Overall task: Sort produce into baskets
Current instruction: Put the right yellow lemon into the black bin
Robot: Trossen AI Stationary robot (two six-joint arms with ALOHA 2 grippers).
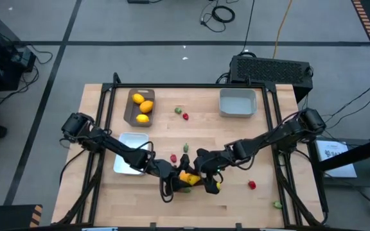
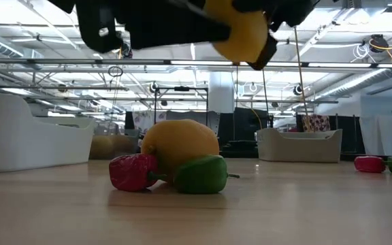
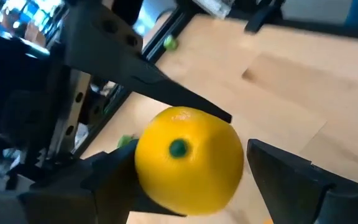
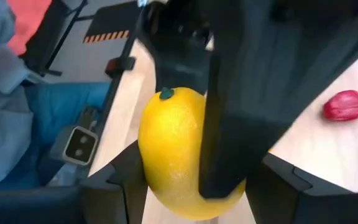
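Note:
A yellow lemon [image 1: 189, 174] hangs in the air between both grippers near the table's front middle; it also shows in the low view [image 2: 240, 30]. My left gripper [image 3: 191, 186] reaches it from the table's left, my right gripper [image 4: 194, 193] from the right, and only the right is shut on it. Under them an orange [image 2: 179, 143], a red berry [image 2: 133, 171] and a green piece [image 2: 201, 175] lie together on the table. The grey-brown tray [image 1: 128, 115] holds two lemons and an orange. The white tray [image 1: 124, 165] and the pale grey bin [image 1: 237, 102] show nothing inside. My left gripper has its open fingers around the lemon, level from the table's left. The green stem end [image 3: 178, 148] faces its wrist. The lemon is lifted clear of the table. My right gripper pinches the lemon's girth [image 4: 146, 168] between its two fingers, slanting down from the table's right. One finger [image 3: 166, 93] lies across the lemon's top, crosswise to the left gripper's fingers. The left finger [image 4: 222, 124] covers part of the contact.
Loose pieces lie on the wood: red and green ones [image 1: 182, 113] at the far middle, a red berry [image 1: 173, 158], a green piece [image 1: 186, 147], a red berry [image 1: 252, 185] and a green piece [image 1: 277, 205] at the near right. A person's legs [image 4: 17, 124] are beyond the near edge.

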